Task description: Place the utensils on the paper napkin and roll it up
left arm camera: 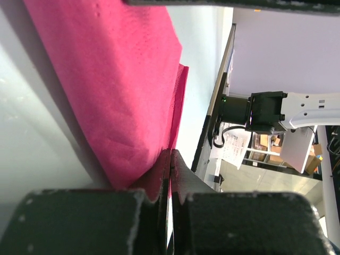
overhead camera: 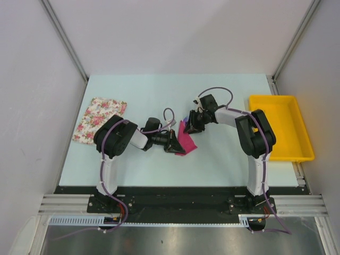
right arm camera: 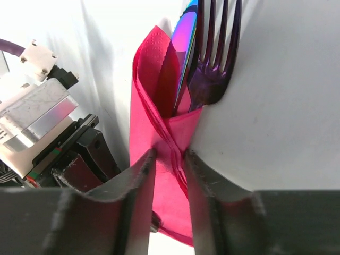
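My right gripper pinches the paper napkin at its folded waist, fingers nearly together, so the wrap cannot spring open, I judge. My left gripper, pressed together on the napkin's edge, anchors it mid-table. Beyond, the utensils protrude from the fold.

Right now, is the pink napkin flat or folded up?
Folded: the paper napkin wraps around the utensils, whose tips poke out.

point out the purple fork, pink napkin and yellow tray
purple fork [right arm camera: 210,79], right wrist view, base of tines
paper napkin [right arm camera: 149,101], right wrist view, left fold
yellow tray [overhead camera: 279,127], top external view, bare floor
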Controlling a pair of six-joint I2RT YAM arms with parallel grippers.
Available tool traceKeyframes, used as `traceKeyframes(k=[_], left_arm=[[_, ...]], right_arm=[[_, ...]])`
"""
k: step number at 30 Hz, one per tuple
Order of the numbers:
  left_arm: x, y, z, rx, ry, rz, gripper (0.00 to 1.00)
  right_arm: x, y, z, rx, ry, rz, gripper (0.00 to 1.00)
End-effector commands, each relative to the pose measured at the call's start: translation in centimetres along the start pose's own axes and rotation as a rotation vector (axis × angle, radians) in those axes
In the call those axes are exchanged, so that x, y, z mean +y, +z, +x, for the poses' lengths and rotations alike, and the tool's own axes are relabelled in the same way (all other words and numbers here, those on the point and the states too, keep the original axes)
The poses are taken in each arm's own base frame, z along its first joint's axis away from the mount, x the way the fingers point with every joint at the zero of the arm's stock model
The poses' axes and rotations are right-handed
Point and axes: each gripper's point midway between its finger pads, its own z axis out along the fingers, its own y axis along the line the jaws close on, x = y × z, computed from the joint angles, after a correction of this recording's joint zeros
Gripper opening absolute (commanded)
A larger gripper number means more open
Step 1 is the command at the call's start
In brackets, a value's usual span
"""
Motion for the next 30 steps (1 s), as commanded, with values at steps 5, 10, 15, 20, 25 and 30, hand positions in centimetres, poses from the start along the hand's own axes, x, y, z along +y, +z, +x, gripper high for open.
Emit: traceKeyframes(k=[5,10,15,20,25,30], left_arm=[[2.0,-0.6,-1.7,-0.064,0.013,-0.062,0.02],[0.8,-1.0,-2.9,-0.098,0.067,-0.048,0.05],[-4.3,-3.1,-5.2,-0.163,0.257,-0.029,0.33],[-7.5,-7.8,-7.7,-0.277,0.377,-0.091,0.59],[-9.3,-12.4,-10.8,-0.408,0.503,-0.207,0.79],[-10.6,-16.5,-13.0,-0.522,0.623,-0.324,0.91]], right_arm=[[-3.1,2.4,1.9,0.071,0.064,0.07,0.04],[-2.1,1.6,0.9,0.043,0.065,0.008,0.0],[2.1,-0.5,-1.8,-0.03,0.031,-0.164,0.0],[4.9,-2.0,-3.2,-0.08,-0.024,-0.233,0.0],[6.6,-3.4,-4.0,-0.119,-0.051,-0.265,0.0],[8.3,-4.9,-4.4,-0.155,-0.112,-0.293,0.0]])
